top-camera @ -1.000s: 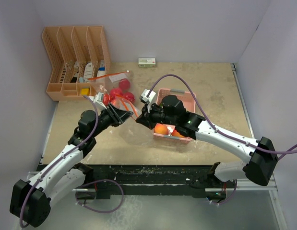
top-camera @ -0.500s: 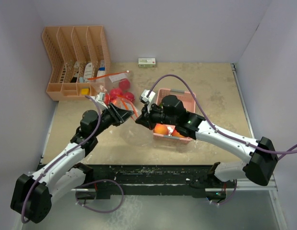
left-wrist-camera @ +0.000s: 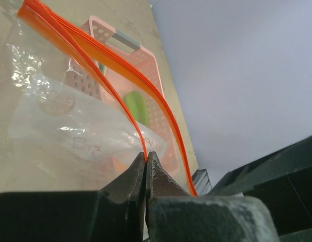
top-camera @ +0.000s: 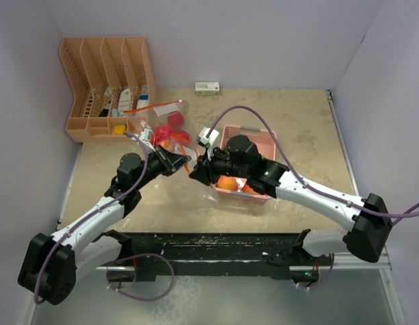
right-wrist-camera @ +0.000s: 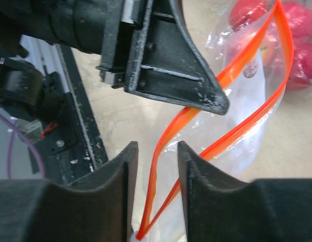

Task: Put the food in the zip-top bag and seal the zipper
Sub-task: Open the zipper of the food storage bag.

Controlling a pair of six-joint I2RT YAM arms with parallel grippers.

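**Top external view.** A clear plastic zip-top bag [top-camera: 181, 150] is held up above the beige counter [top-camera: 290, 128] between the two arms. The left claw [top-camera: 172, 161] and the right claw [top-camera: 194, 173] meet at its mouth, the right at 4 o'clock of the left. Glossy red toy apples [top-camera: 174, 120] sit at 12 o'clock of the left claw and appear to be inside another bag. Orange toy peaches [top-camera: 227, 182] lie in the pink perforated plastic basket [top-camera: 231, 130] at 3 o'clock of the claws.

**Left wrist view.** The left claw is pinched shut on one lip of the bag. The orange zipper strip [left-wrist-camera: 103, 75] runs out of it towards 11 o'clock, and the second strip bows away from it, so the mouth gapes. A green toy piece [left-wrist-camera: 135, 107] shows in the basket behind the plastic.

**Right wrist view.** The right claw stands narrowly parted and clamps nothing. The corner where both strips join lies between its fingers, and the red apples show through the plastic at 2 o'clock.

**Step in hand (judged).** The mouth is being held open for loading, and most of the food is not yet bagged.
- The left claw should grip a single lip only.
- The right claw should close on the opposite lip away from the joined corner, since pinching both strips would shut the mouth.
- The two lips should be drawn gently apart without dragging the bag.
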